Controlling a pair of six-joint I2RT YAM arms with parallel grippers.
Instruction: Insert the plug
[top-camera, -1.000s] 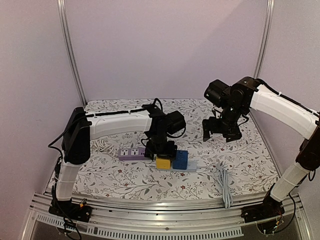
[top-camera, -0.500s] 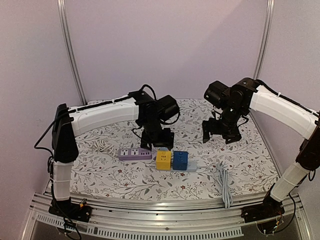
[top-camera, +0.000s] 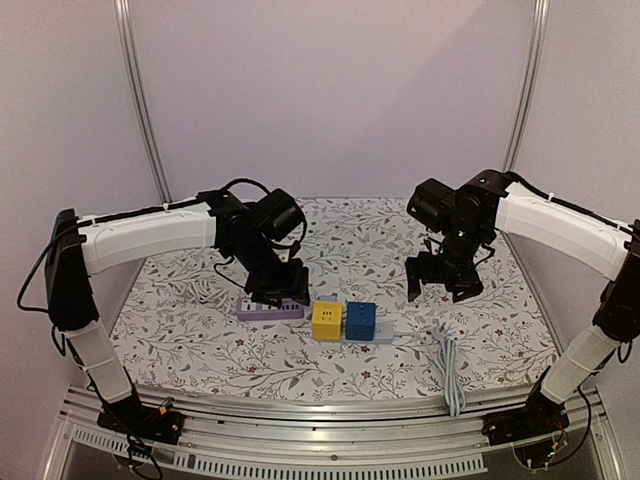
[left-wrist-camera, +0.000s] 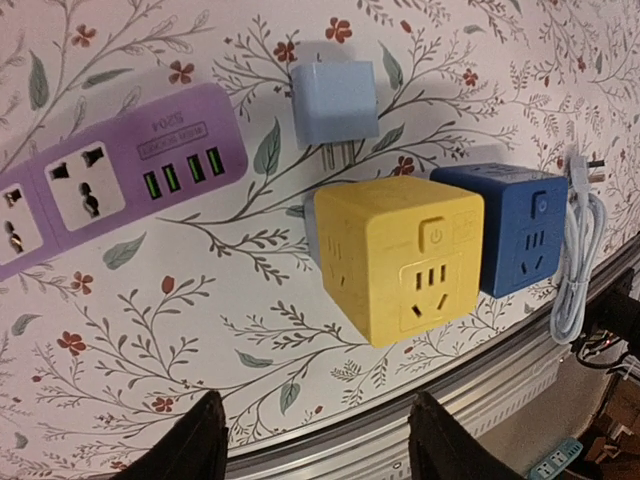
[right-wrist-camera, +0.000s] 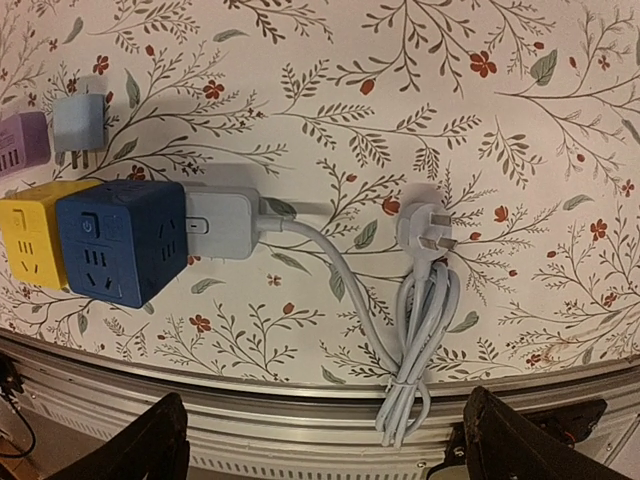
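Note:
A purple power strip (left-wrist-camera: 110, 180) lies on the floral cloth, with a light blue plug adapter (left-wrist-camera: 335, 105) lying loose beside it, prongs showing. A yellow socket cube (left-wrist-camera: 405, 260) sits against a blue socket cube (left-wrist-camera: 515, 230). A grey plug block (right-wrist-camera: 222, 225) is joined to the blue cube (right-wrist-camera: 120, 240). Its white cable ends in a bundled coil (right-wrist-camera: 415, 350) and a free three-pin plug (right-wrist-camera: 425, 230). My left gripper (top-camera: 275, 285) hovers open and empty over the purple strip (top-camera: 270, 308). My right gripper (top-camera: 445, 278) hovers open and empty behind the cable.
The metal frame rail (top-camera: 320, 415) runs along the table's near edge, just past the cubes and the cable coil (top-camera: 448, 370). A second coiled white cord (top-camera: 205, 290) lies at the left of the cloth. Upright frame posts (top-camera: 140, 100) stand at the back corners.
My left arm has swung left and back, away from the yellow cube, and now hangs over the purple strip. My right gripper has dropped slightly and stays open.

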